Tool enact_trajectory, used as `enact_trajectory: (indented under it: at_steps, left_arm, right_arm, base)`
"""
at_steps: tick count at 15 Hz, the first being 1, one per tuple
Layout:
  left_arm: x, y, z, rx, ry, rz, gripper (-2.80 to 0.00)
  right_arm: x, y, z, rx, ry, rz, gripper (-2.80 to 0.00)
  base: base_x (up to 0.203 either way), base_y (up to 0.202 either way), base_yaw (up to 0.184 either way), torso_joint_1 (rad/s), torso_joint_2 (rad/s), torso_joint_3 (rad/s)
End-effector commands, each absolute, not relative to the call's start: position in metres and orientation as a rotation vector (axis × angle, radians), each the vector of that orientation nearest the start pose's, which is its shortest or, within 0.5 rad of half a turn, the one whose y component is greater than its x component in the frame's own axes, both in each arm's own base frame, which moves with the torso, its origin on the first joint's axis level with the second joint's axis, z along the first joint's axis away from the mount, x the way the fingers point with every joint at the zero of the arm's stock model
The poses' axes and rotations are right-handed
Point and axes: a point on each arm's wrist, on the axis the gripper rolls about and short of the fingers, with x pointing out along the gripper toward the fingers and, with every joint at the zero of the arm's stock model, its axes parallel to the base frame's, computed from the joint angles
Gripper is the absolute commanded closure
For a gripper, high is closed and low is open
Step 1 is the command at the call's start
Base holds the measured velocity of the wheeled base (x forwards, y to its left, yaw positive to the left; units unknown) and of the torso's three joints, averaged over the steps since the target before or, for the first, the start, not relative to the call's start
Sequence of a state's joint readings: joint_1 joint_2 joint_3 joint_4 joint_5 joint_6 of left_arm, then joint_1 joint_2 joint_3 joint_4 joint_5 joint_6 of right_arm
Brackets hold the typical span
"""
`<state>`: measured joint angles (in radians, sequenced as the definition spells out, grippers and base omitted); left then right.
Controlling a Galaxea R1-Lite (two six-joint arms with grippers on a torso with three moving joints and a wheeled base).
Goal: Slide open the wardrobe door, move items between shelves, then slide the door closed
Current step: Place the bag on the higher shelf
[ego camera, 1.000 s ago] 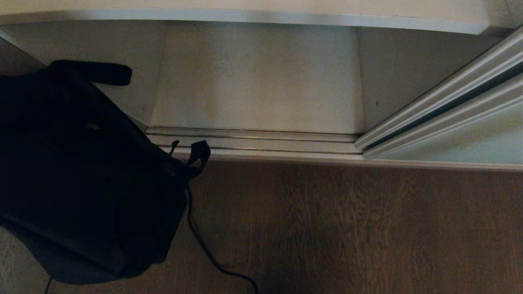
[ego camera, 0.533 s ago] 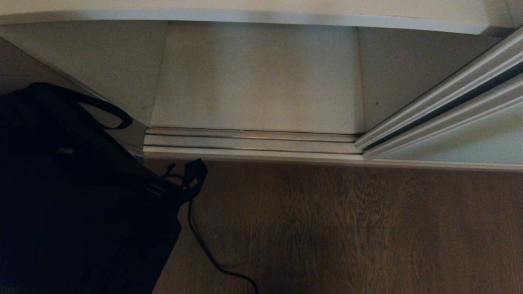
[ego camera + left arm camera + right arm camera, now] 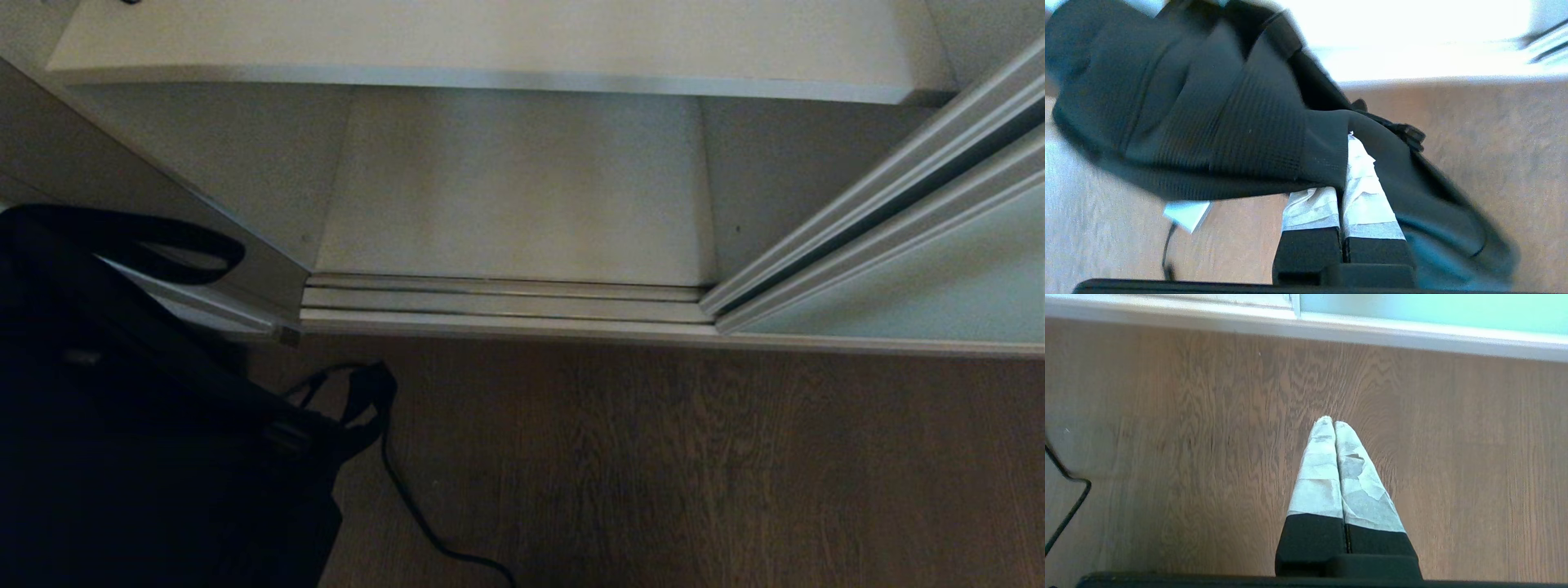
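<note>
Two tools: left tool pinching black bag, right tool pressed together over floor. Risk: thin fabric pinch slipping, bag dropping short of shelf.

pale green frosted sliding wardrobe door stands slid open rightward; white shelf spans above.

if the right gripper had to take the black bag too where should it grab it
Probably the top carry handle: it arches clear of the black bag as an open loop, so the right gripper could come from the wardrobe side and close across the strap.
</note>
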<state>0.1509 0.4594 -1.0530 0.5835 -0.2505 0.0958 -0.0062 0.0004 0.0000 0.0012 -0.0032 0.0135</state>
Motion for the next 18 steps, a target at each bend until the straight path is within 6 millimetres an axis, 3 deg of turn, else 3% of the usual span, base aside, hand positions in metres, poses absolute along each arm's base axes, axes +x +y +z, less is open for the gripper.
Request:
enact_trajectory:
  at_steps: [1,9,18]
  left_arm:
    - [-0.064,-0.018,0.297,0.098,-0.028,-0.137,0.00]
    - [-0.068,-0.021,0.310,0.088,-0.063,-0.110,0.00]
    - [-0.066,-0.021,0.310,0.060,-0.050,-0.109,0.00]
  right_arm:
    - [-0.023,0.000,0.075,0.014,0.001,-0.009,0.00]
    - [-0.023,0.000,0.075,0.014,0.000,-0.009,0.00]
    - [-0.023,0.000,0.075,0.014,0.000,-0.009,0.00]
  base:
    - [0.000,0.000,0.000,0.002,0.00,0.207]
    - [0.000,0.000,0.000,0.001,0.00,0.201]
    - [0.000,0.000,0.000,0.003,0.00,0.201]
